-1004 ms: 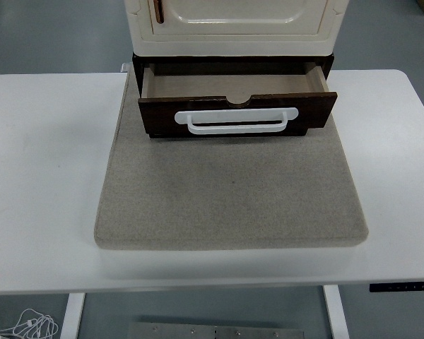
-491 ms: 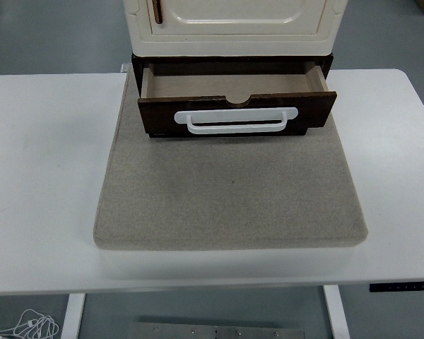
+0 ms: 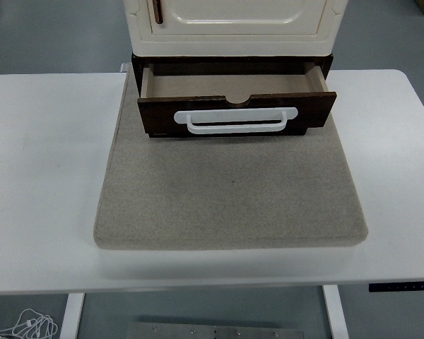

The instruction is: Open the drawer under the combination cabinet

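Observation:
A cream combination cabinet point(image 3: 233, 25) stands at the back middle of the table on a dark brown base. Its dark brown drawer point(image 3: 237, 113) is pulled out toward me, and the pale inside point(image 3: 230, 85) shows with nothing in it. A white bar handle point(image 3: 235, 120) runs across the drawer front. Neither of my hands is in view.
A grey felt mat point(image 3: 230, 191) lies under the cabinet and reaches toward the near edge of the white table point(image 3: 42, 176). A small control panel point(image 3: 403, 286) sits on the table's front edge at the right. Cables point(image 3: 28, 325) lie on the floor at the lower left.

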Motion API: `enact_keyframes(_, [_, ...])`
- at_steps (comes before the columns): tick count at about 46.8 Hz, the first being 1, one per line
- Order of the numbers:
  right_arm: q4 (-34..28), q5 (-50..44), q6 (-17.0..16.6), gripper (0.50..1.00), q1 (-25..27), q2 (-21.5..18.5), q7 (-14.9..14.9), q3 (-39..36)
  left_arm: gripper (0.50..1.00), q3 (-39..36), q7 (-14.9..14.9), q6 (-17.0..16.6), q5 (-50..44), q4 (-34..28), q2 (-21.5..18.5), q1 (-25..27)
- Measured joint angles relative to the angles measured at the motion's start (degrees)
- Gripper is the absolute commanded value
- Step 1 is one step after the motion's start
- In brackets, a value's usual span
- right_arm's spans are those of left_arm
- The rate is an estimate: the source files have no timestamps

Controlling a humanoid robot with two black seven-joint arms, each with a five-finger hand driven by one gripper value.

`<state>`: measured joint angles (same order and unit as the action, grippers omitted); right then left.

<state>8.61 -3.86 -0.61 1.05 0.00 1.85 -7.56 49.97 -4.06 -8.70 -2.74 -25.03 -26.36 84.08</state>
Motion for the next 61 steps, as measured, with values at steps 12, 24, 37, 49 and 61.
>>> enact_keyframes(12, [-0.03,0.0,0.04,0.926,0.61,0.0,-0.01,0.0,1.0,-0.03,0.2,11.26,-6.52,0.0,0.41,-10.83])
enact_keyframes(24, [0.0,-0.12,-0.14,0.926,0.7,0.0,-0.18,0.03,1.0,-0.01,3.52,20.52,-9.87,-0.16,2.23,-18.85])
enact_keyframes(37, [0.25,-0.02,-0.21,0.926,0.97,0.0,-0.4,-0.11,1.0,0.04,6.59,28.55,-11.76,0.14,5.2,-24.2])
enact_keyframes(49, [0.27,-0.11,-0.24,0.926,1.65,0.0,-0.45,-0.16,1.0,0.04,8.04,28.84,-19.82,0.72,8.49,-26.23])
enact_keyframes(61, [0.27,-0.05,-0.27,0.926,1.68,0.0,-0.45,-0.18,1.0,0.13,8.3,28.31,-27.33,4.33,9.44,-26.22])
